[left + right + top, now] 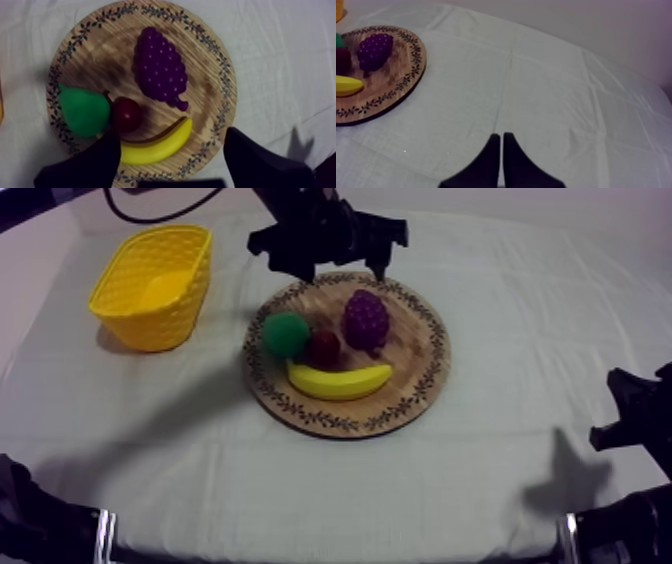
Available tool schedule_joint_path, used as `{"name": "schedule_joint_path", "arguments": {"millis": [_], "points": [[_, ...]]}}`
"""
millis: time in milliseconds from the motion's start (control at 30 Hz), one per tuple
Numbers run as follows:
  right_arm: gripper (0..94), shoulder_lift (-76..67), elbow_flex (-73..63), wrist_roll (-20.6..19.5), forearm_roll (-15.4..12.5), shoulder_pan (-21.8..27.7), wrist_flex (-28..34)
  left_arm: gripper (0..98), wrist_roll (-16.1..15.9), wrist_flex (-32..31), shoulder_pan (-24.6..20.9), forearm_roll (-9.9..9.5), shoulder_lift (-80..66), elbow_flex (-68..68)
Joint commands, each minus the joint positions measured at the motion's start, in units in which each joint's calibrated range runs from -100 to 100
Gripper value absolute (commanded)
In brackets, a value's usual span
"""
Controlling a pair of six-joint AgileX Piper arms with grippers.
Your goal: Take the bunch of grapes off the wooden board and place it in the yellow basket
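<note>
Left end effector (328,260) hangs over the far rim of the round wooden board (412,393), arm coming in from the upper left. Its two black fingers (102,160) are spread wide with nothing between them. In the left wrist view it looks straight down on the fruit. The bunch of grapes (366,318) lies on the board, on the far-right part in the top view, well below the left end effector and not touched by it. The small red fruit (322,348) sits just beside the grapes' narrow end, and the green pear (285,334) is touching the red fruit on its other side. The banana (338,380) lies along the near side of the fruit, curving under the red fruit. The yellow basket (150,308) stands on the surface to the left of the board, apart from it, with no fruit in it. Right end effector (501,150) is low at the right side of the surface, well away from the board. Its fingers lie pressed together as a narrow wedge, holding nothing, over the grey-white cloth (500,488).
</note>
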Motion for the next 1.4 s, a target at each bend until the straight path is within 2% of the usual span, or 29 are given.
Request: {"name": "schedule_joint_path", "arguments": {"millis": [0, 133, 633, 967, 1367], "points": [[0.5, 0.0, 0.0, 0.0, 0.0, 0.0, 0.0, 77.8, 0.2, -0.7, -0.1, 0.33, 1.0, -0.3], [0.5, 0.0, 0.0, 0.0, 0.0, 0.0, 0.0, 77.8, 0.7, -2.6, -0.6, 1.17, 3.9, -1.2], [0.5, 0.0, 0.0, 0.0, 0.0, 0.0, 0.0, 77.2, -0.8, -6.5, -2.2, 4.64, 16.6, -6.5], [0.5, 0.0, 0.0, 0.0, 0.0, 0.0, 0.0, 75.0, -2.1, -5.5, -2.4, 6.05, 24.3, -13.3], [0.5, 0.0, 0.0, 0.0, 0.0, 0.0, 0.0, 73.7, -2.9, -2.6, -3.3, 6.79, 29.7, -20.1]]}}
